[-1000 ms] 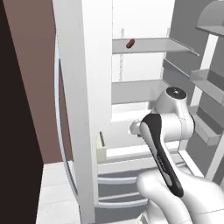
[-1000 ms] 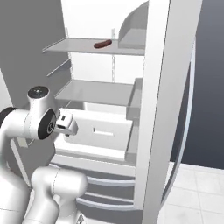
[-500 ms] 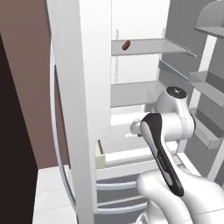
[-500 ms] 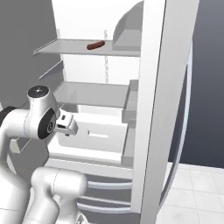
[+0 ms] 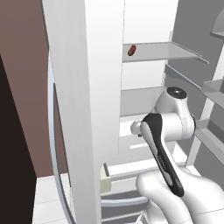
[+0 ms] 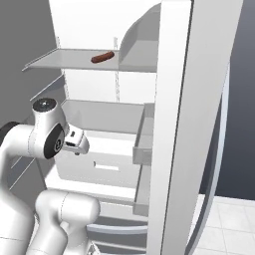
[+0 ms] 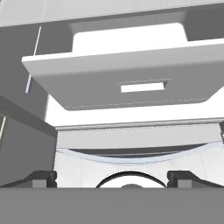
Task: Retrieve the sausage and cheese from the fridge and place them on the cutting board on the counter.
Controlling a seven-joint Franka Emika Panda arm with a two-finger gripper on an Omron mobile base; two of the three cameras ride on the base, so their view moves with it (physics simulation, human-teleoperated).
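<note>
The fridge [image 5: 74, 109] stands open, its white interior facing me and its grey doors [image 6: 174, 124] swung out on both sides. The sausage [image 5: 131, 50], slim and reddish-brown, lies on the upper glass shelf [image 6: 102, 57]. My gripper [image 6: 77, 144] hangs well below that shelf, in front of the white inner drawer [image 7: 122, 83]. In the hand view the gripper [image 7: 113, 179] is open with nothing between its two dark fingertips [image 7: 41, 177]. The cheese, the cutting board and the counter are out of view.
A lower glass shelf [image 6: 99, 112] sits under the sausage's shelf. Door bins [image 5: 214, 92] line the right door and a bin [image 6: 144, 139] juts from the other. Grey bottom drawers [image 6: 114, 229] lie beneath the white drawer. A dark brown wall [image 5: 26, 87] flanks the fridge.
Both base views have shifted and the fridge now looms larger and closer, so the base has driven. The arm keeps its pose and the gripper stays open. The sausage has not moved on its shelf.
</note>
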